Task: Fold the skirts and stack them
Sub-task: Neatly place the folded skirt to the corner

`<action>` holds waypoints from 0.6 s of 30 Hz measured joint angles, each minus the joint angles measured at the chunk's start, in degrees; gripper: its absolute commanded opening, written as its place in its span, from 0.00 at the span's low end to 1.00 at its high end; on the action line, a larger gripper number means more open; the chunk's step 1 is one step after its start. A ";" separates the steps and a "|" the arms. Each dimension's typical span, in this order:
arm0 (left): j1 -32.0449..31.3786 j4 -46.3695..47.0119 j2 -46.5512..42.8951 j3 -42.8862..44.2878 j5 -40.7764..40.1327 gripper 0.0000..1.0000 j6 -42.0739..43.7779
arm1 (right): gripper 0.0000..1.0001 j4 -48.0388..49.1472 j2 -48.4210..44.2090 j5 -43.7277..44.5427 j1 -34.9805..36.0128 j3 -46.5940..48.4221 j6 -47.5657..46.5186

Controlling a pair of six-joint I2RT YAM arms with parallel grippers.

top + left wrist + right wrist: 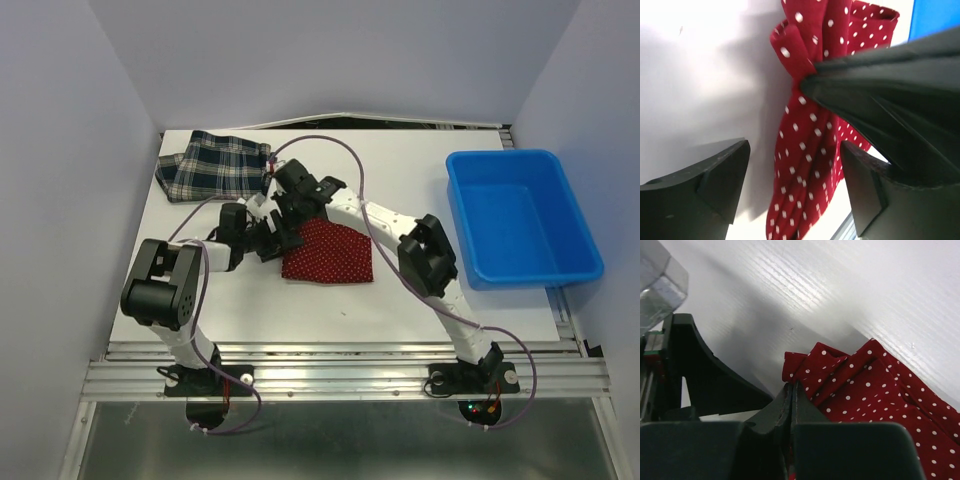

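Gripping the red skirt (880,405) is my right gripper (791,388). Its jaws are pressed together on a bunched fold at the edge of the cloth. In the right wrist view the pinched fold rises in creases from the tips, and the rest of the skirt lies on the white table (420,290).

My left gripper (794,150) stands with its jaws well apart. In the left wrist view the two fingers (720,180) sit one on each side of a hanging band of the red skirt. Whether either pad touches the cloth cannot be determined. The right gripper enters that view from the right and meets the cloth above the left fingers.

Positions, top view:
- Red skirt: near the middle of the table, partly flat, with its left edge gathered under the two grippers.
- Both grippers: close together at that left edge, the left arm reaching in from the left and the right arm reaching across from the right.
- Plaid skirt (212,165): at the far left corner of the table, lying loose, close to the red skirt.
- Bin (515,215): blue, at the right side of the table, apart from both skirts.
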 measured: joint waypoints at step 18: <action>-3.10 -18.69 11.65 25.27 -14.38 0.00 14.69 | 1.00 -0.44 -2.80 -1.68 -8.20 -0.15 -0.31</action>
